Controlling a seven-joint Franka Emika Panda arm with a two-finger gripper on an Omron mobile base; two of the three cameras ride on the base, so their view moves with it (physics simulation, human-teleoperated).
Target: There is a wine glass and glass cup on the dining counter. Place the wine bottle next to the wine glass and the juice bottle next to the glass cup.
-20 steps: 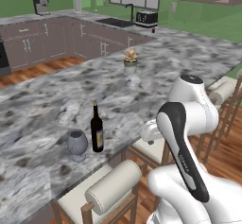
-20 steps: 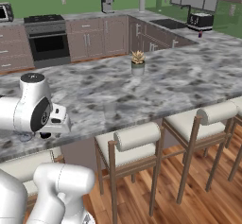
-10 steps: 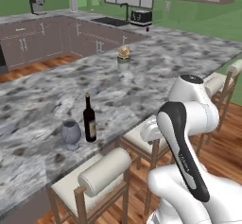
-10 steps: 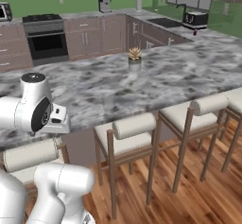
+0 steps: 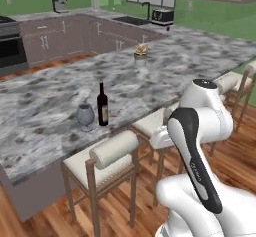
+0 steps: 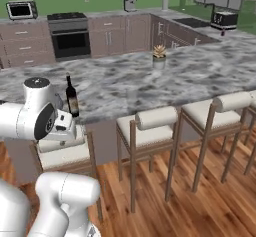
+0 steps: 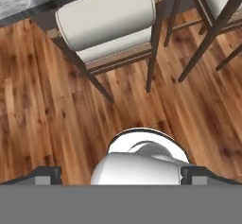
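The wine bottle (image 5: 102,104) is set upright on the counter (image 5: 50,106) — wine glass (image 5: 85,117) just beside it at 8 o'clock; the gripper (image 7: 121,175) is spread wide, empty, over the floor (image 7: 38,119).

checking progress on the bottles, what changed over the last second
The base drove, so both base views shifted; the things themselves did not move. The wine bottle stands beside the wine glass on the dining counter as before. The tool stayed open and empty, pointing at the floor by a stool.
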